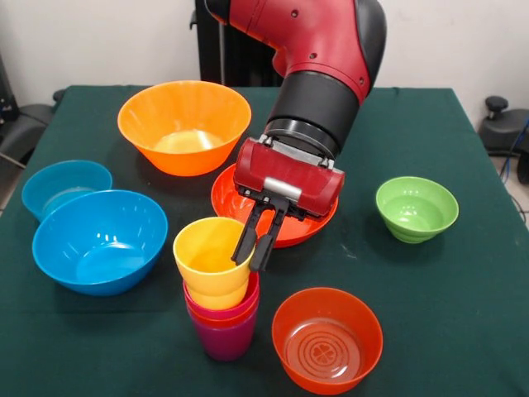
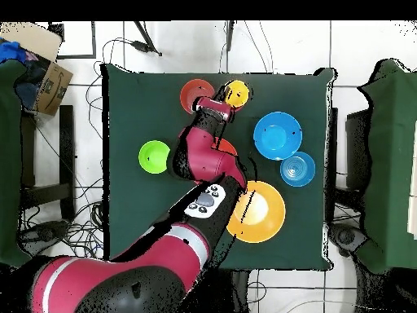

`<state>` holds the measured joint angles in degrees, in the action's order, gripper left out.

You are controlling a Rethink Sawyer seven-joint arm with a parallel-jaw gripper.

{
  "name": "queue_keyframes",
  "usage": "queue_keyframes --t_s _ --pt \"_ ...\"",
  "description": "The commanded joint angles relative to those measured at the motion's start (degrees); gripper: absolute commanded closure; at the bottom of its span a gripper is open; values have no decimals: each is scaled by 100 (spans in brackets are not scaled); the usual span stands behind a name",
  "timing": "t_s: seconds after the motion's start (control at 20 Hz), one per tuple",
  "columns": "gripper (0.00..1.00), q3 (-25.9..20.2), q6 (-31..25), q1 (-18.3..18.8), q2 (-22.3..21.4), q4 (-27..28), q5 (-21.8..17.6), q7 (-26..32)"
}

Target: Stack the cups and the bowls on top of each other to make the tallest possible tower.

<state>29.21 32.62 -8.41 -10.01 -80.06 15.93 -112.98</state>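
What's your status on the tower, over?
Claw closed on yellow cup rim atop tower. Translucent orange bowl close beside. Six bowls unstacked.

Jaws at yellow cup rim, atop tower

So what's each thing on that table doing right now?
tower: four cups nested, upright, yellow on top.
fingers: nearly closed, at the yellow cup's rim.
large orange-yellow bowl: upright, empty.
large blue bowl: upright, empty.
small blue bowl: upright, touching the large blue.
green bowl: upright, alone.
translucent orange bowl: upright, empty.
red-orange bowl: partly hidden under the gripper.
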Motion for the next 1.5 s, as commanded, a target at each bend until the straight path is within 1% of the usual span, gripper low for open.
queue_keyframes --t_s 0.05,0.8,1.4,1.45,1.5 --pt "100 -683 -184 105 46 -175 -351 -870" --pt "100 -892 -210 237 -30 -204 -583 -1008" --pt "100 -878 -231 260 -28 -202 -605 -975" --pt "0 -878 -233 270 -31 -206 -615 -975" --pt "0 -883 -237 292 -39 -209 -646 -977"
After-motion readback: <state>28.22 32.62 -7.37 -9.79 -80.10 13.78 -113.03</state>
